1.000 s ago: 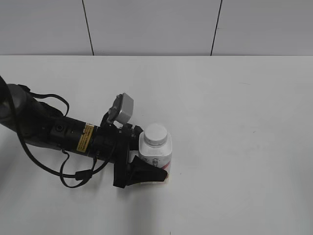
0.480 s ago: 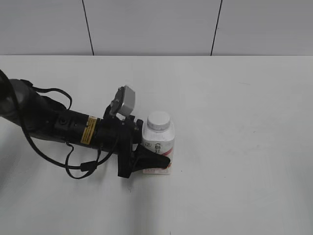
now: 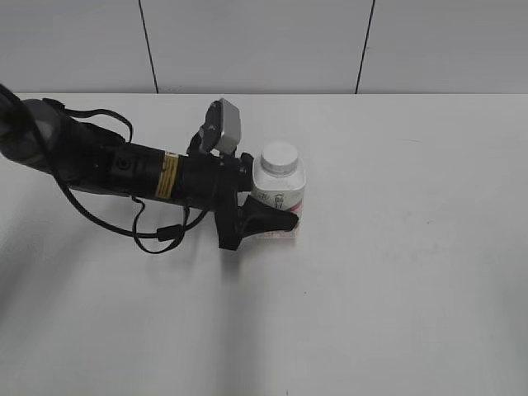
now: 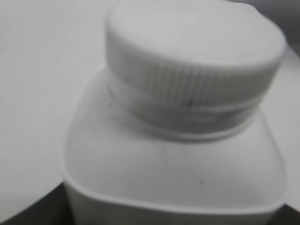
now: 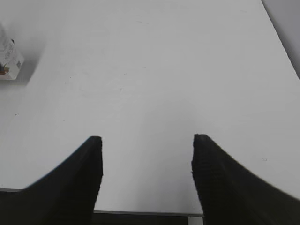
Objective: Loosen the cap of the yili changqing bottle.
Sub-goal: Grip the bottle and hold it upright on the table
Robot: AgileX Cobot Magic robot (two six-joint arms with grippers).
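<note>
The yili changqing bottle [image 3: 280, 198] is small and white with a pink-red label, and it stands upright near the table's middle. The white ribbed cap [image 3: 279, 157] sits on its neck. My left gripper [image 3: 262, 221] reaches in from the left and is shut on the bottle's body below the shoulders. The left wrist view shows the cap [image 4: 192, 51] and the bottle's shoulders [image 4: 173, 168] very close, with the fingers almost hidden. My right gripper [image 5: 146, 140] is open and empty over bare table, and the bottle's lower corner [image 5: 8, 63] shows far to its upper left.
The white table [image 3: 412, 272] stretches right of the bottle. A grey panelled wall [image 3: 264, 41] rises behind the table's back edge. The table's near edge [image 5: 140, 213] lies just under my right gripper. My right arm is outside the exterior view.
My left arm has carried the bottle toward the back of the table and slightly right. The grip on the bottle has closed.
</note>
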